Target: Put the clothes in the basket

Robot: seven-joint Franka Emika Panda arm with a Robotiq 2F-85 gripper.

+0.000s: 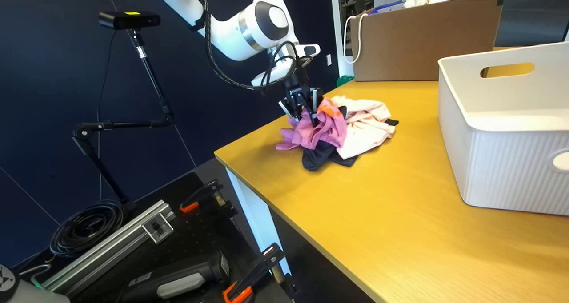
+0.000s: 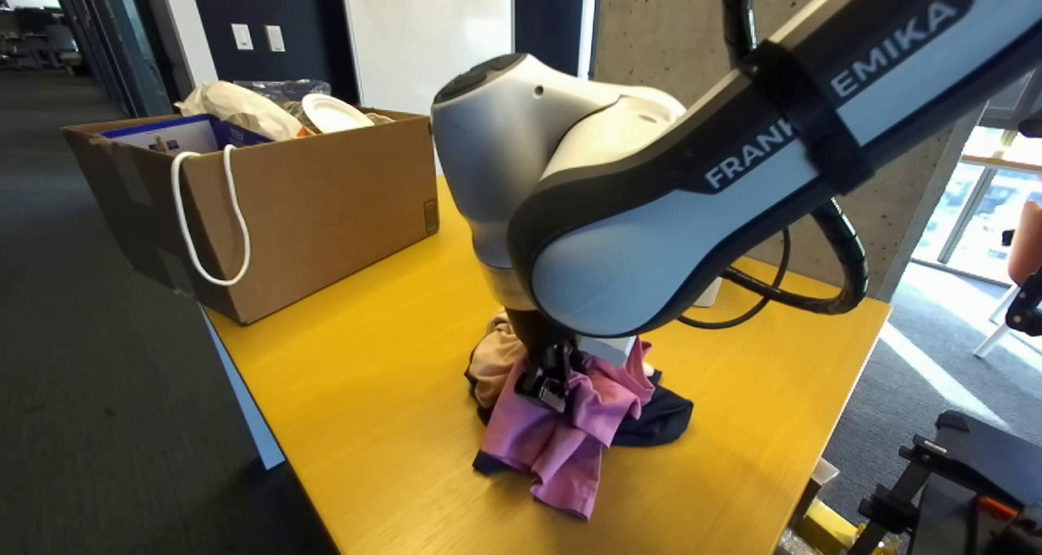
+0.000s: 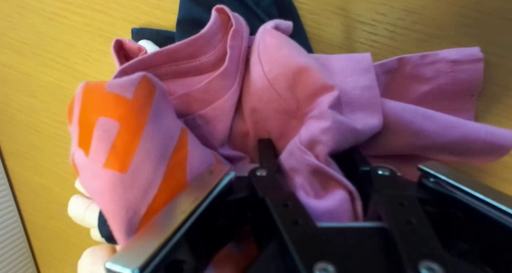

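The tool, jaws part-way apart, straddles a fold of the pink shirt; whether it grips cannot be told. The basket stands well apart from the tool, beyond the cream garment.

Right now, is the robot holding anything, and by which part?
Can't tell: a fold of the pink garment lies between the fingers of the end effector.

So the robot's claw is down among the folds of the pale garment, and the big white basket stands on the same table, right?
Not quite: the claw is down among the folds of the pink garment, not the pale one, as the wrist view shows. The white basket does stand on the same table.
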